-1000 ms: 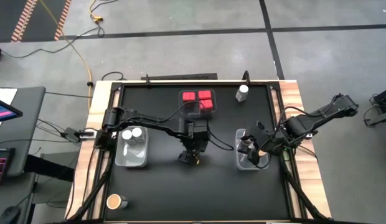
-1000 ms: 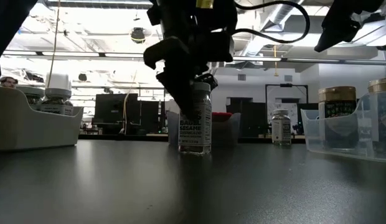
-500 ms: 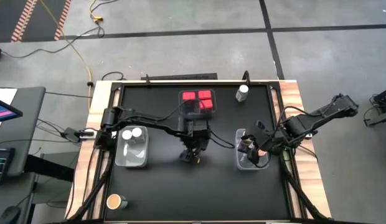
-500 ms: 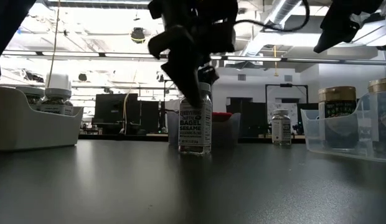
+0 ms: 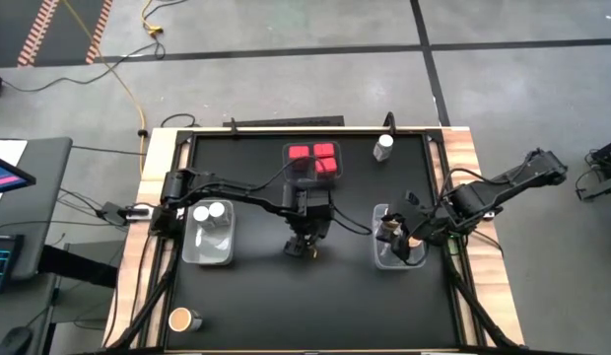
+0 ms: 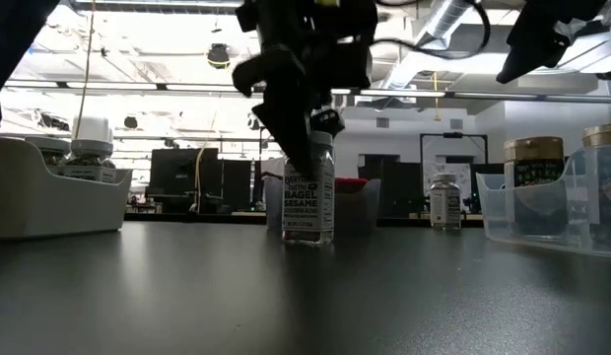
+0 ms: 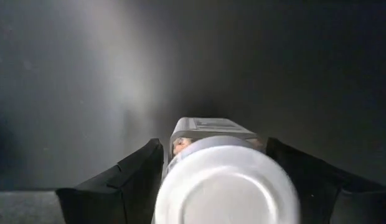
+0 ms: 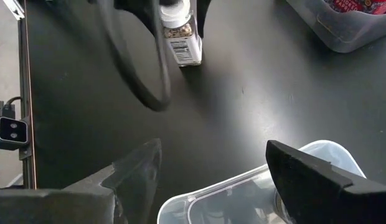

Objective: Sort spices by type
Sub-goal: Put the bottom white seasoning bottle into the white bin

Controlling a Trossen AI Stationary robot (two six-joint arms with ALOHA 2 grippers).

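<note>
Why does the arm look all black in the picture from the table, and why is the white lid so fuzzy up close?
Low view: bright ceiling lights behind leave the left end effector a dark silhouette. Left wrist view: the white lid sits too close to the camera, so it blurs.

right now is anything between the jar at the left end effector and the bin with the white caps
Nothing visible. The left end effector is open around the sesame jar at mid-table, and only bare black table lies between it and the bin with two white-capped jars.

High view overhead, straight down; low view level at table height; wrist views close. All share sesame jar point(image 6: 308, 198).
</note>
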